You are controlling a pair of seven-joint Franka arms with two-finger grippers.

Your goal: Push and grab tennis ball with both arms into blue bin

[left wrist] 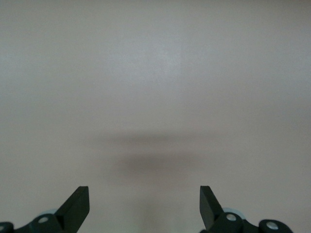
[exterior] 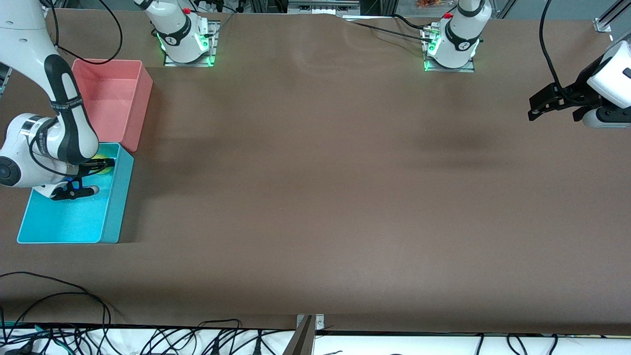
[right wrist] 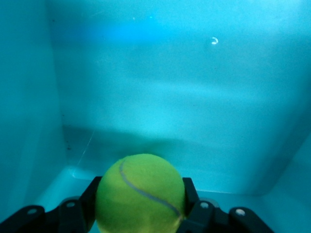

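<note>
The tennis ball (exterior: 100, 159) is a fuzzy yellow-green ball inside the blue bin (exterior: 116, 207) at the right arm's end of the table. My right gripper (exterior: 98, 170) reaches into the bin and is opening around the ball. In the right wrist view the ball (right wrist: 141, 194) sits between the black fingers (right wrist: 91, 191), just above the bin's cyan floor and close to its wall (right wrist: 170, 97). My left gripper (exterior: 532, 109) is open and empty, raised over bare table at the left arm's end. The left wrist view shows its two fingertips (left wrist: 77, 206) wide apart over brown table.
A pink bin (exterior: 140, 98) of the same shape stands against the blue bin, farther from the front camera. Both arm bases (exterior: 186, 47) are bolted along the table's back edge. Cables (exterior: 148, 340) hang along the front edge.
</note>
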